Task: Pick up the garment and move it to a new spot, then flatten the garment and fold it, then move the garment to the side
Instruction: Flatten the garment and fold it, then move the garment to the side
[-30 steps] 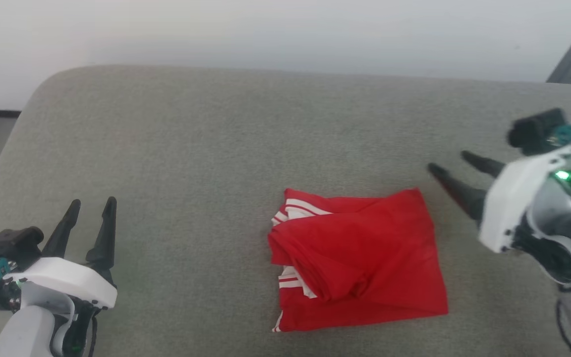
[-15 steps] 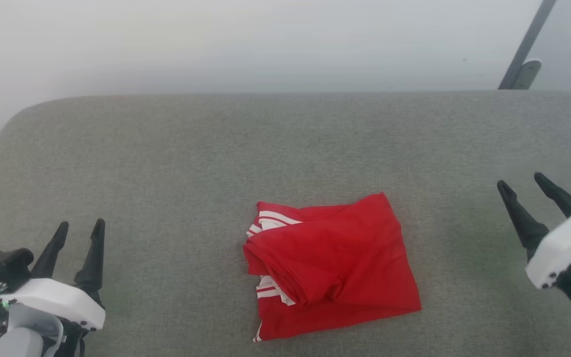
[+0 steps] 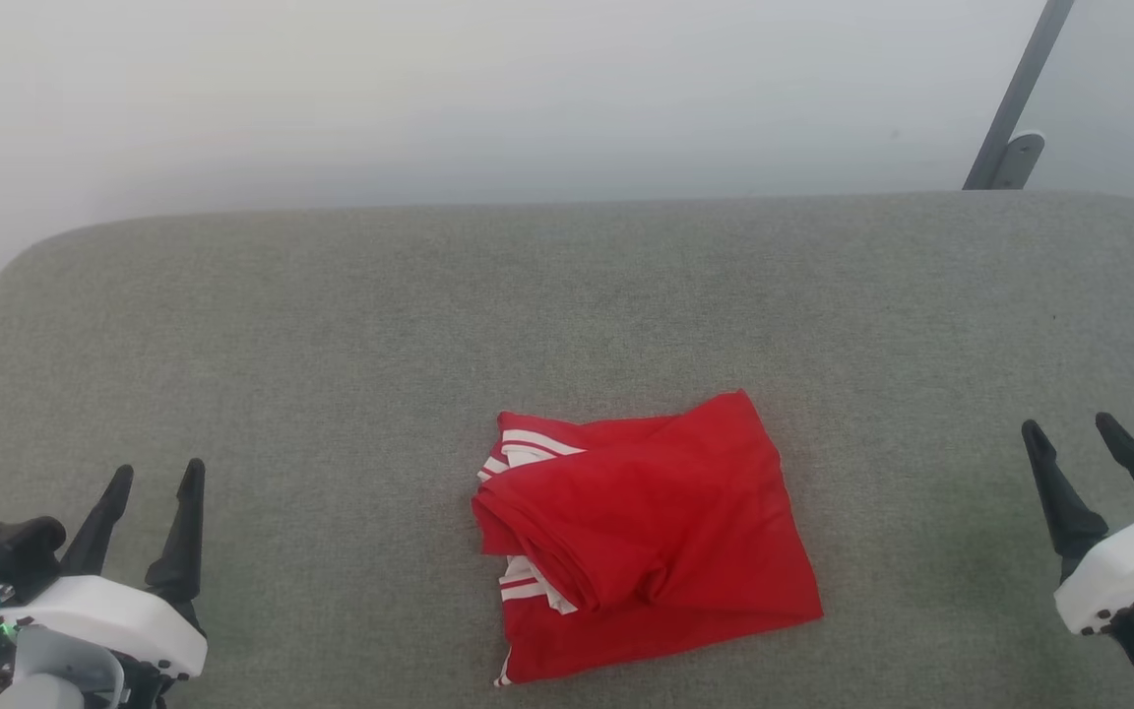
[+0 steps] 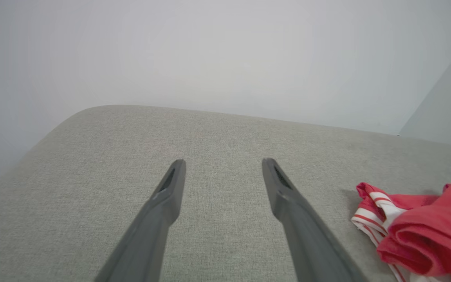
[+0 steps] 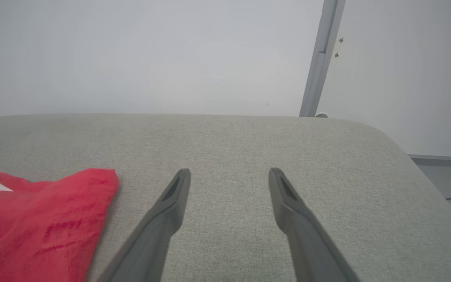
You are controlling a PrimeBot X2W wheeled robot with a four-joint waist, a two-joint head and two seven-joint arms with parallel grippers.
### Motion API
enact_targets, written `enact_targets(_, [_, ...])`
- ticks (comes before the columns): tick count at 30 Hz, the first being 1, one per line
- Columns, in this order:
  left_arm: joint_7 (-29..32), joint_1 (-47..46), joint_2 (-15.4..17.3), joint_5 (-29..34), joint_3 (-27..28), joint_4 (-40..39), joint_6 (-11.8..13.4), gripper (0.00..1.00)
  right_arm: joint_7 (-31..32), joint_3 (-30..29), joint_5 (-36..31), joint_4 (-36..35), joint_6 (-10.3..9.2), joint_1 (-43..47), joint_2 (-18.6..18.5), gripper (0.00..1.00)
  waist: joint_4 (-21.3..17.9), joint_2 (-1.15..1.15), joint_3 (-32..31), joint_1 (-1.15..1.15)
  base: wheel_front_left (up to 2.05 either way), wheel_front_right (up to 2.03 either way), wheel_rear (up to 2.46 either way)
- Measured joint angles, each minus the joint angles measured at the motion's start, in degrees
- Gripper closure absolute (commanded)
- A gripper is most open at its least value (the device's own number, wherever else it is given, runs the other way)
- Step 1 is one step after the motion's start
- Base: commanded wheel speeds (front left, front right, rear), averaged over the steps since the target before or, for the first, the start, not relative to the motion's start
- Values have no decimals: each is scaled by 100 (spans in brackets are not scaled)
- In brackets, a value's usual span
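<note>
The garment (image 3: 641, 537) is a red shirt folded into a compact bundle, with white-striped trim showing at its left edge. It lies near the front middle of the grey cushioned surface (image 3: 567, 295). My left gripper (image 3: 156, 475) is open at the lower left, well away from the cloth. My right gripper (image 3: 1069, 428) is open at the lower right, also apart from it. The garment (image 4: 413, 227) sits right of the left gripper (image 4: 223, 162) in the left wrist view. The garment (image 5: 41, 219) sits left of the right gripper (image 5: 229, 172) in the right wrist view. Lettering and number are hidden.
A pale wall rises behind the surface. A grey metal post (image 3: 1015, 98) leans at the back right. The surface rounds off at its back left and right corners, with floor (image 5: 444, 176) beyond the right edge.
My right gripper has drawn back from beside the garment's right edge to the lower right. The camera has shifted, so the garment sits lower and more to the left in view. The left gripper keeps its pose.
</note>
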Motion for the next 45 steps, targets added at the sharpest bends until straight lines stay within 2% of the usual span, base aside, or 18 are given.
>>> enact_targets(10, [0,48,-24,42,29,-2,0,0,-60,15,30,99,1,37,24,0,29,0,-2,0,0,0,0])
enact_targets(16, [0,10,-33,42,-62,-5,0,0,182,271,53,70,0,44,30,0,147,0,27,0,0,0,0])
enact_targets(27, [0,-88,-88,26,-252,51,0,0,1553,1389,503,-424,1,-346,103,0,426,0,180,0,0,0,0])
enact_targets(29, [0,-158,-120,12,-322,65,0,0,2064,1607,563,-482,1,-485,78,0,523,0,256,0,0,0,0])
enact_targets(33, [0,-221,-168,-9,-389,92,0,0,2548,1742,549,-457,1,-647,35,0,632,0,346,0,0,0,0])
enact_targets(37, [0,-372,-235,-13,-537,132,0,0,3437,1773,438,-154,1,-878,86,0,830,0,504,0,0,0,0])
enact_targets(45, [0,-639,-312,-32,-716,193,0,0,4518,1491,279,339,1,-1313,419,0,1119,0,800,0,0,0,0])
